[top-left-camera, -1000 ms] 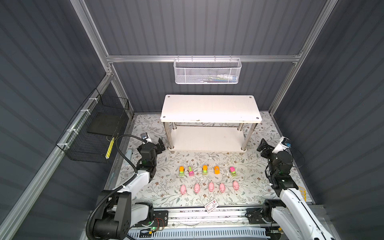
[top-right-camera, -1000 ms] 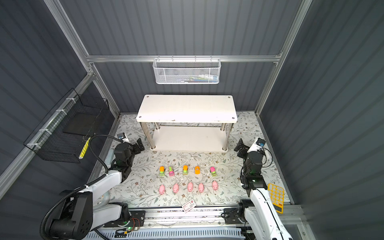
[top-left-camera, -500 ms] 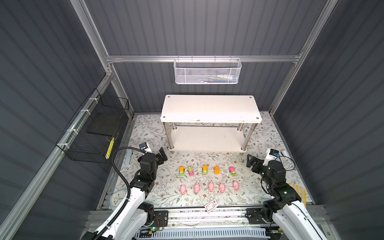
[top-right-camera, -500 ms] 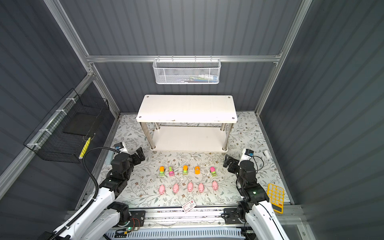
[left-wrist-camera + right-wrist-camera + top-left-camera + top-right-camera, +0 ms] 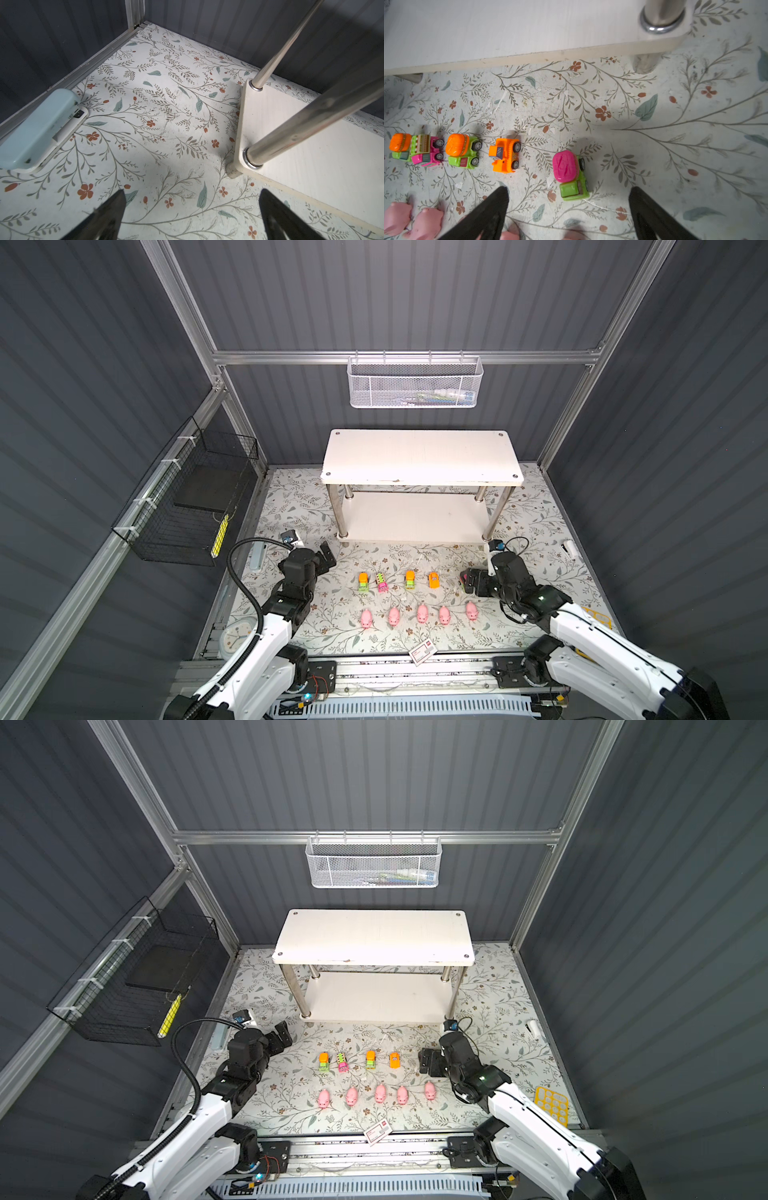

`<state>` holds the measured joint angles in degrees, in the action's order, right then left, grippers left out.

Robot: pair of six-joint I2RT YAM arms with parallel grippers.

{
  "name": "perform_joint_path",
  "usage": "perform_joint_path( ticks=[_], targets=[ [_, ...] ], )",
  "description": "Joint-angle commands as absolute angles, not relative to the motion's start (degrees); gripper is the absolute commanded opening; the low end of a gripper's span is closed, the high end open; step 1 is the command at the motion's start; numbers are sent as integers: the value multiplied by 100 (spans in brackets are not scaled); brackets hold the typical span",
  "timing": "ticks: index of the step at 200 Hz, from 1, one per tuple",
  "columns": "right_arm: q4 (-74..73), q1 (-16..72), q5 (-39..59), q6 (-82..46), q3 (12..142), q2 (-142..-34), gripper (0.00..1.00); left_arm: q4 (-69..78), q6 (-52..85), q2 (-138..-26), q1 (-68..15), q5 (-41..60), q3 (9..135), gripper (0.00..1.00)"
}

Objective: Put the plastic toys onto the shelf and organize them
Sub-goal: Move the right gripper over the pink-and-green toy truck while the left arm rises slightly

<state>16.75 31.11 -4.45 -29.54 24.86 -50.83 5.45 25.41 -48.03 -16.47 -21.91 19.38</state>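
The pink-and-green car [image 5: 568, 172] is seen low in the middle of the right wrist view, on the tabletop between the spread fingers of the right claw [image 5: 568, 189], untouched. Were the closing made off-centre, the wheeled car could be rolled aside or knocked into the orange car [image 5: 504, 154] at its left. The left claw [image 5: 192, 193] is spread and empty beside the shelf [image 5: 270, 116].

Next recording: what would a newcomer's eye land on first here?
Bright toys sit in two neat rows on the floral mat: a row of cars and, in front of it, five pink pigs. Behind them stands the white shelf, its top board bare. The right gripper hovers open over a pink-and-green car at the row's right end.
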Motion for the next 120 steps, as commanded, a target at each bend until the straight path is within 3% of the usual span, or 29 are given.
perform_joint_path(
  ticks=[1, 75, 120],
  targets=[
    [1752, 3206, -392, -2673, 2727, -5456, 88, 738, 2614, -4808, -1661, -2106, 1876, 100],
    [1824, 3463, -364, -2678, 2957, -6372, 79, 852, 2597, -4851, -1661, -2073, 1792, 100],
    [1834, 3478, -517, -2689, 3036, -6829, 67, 950, 2590, -4973, -1661, -2050, 1752, 100]
  ],
)
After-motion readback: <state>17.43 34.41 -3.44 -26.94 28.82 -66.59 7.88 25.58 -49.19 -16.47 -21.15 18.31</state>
